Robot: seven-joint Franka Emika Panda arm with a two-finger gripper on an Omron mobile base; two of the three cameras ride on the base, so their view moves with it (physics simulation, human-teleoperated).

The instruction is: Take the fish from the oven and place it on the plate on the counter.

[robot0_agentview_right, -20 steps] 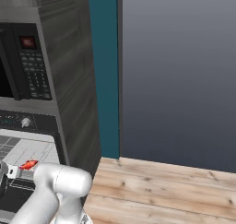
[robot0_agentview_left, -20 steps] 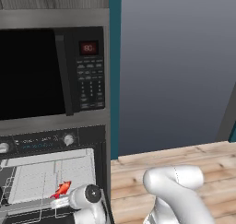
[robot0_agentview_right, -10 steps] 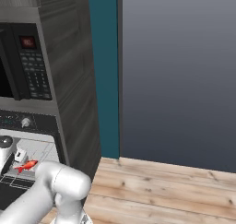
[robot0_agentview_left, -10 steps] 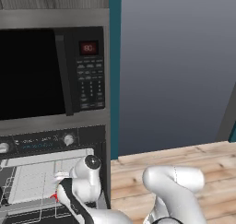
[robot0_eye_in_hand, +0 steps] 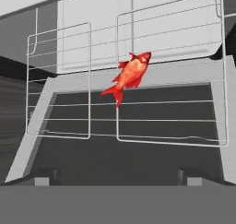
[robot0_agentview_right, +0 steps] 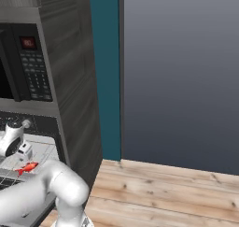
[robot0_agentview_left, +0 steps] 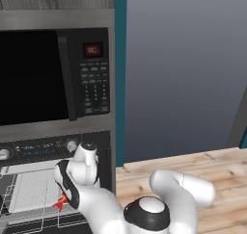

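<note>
The fish (robot0_eye_in_hand: 130, 74), small and red-orange, lies on the wire rack (robot0_eye_in_hand: 170, 121) inside the oven (robot0_agentview_left: 38, 149), whose cavity stands uncovered. In the hand view my gripper (robot0_eye_in_hand: 118, 178) is open, its two dark fingertips wide apart and short of the fish, which sits centred ahead of them. From the right base, the fish (robot0_agentview_right: 26, 167) lies just below my gripper (robot0_agentview_right: 23, 152). In the left base view my white hand covers most of the fish (robot0_agentview_left: 61, 200). Nothing is held. The plate and the counter are out of view.
A black-fronted microwave (robot0_agentview_left: 34, 74) with a keypad and red display sits right above the oven. The dark wood cabinet side (robot0_agentview_right: 70, 81) and a teal wall strip (robot0_agentview_left: 120, 84) stand to the right. Light plank flooring (robot0_agentview_right: 163, 188) stretches to the right.
My hand has risen from low in front of the oven and swung toward the rack, so it now hangs just over the fish. The fish has not moved and the jaws stay open.
</note>
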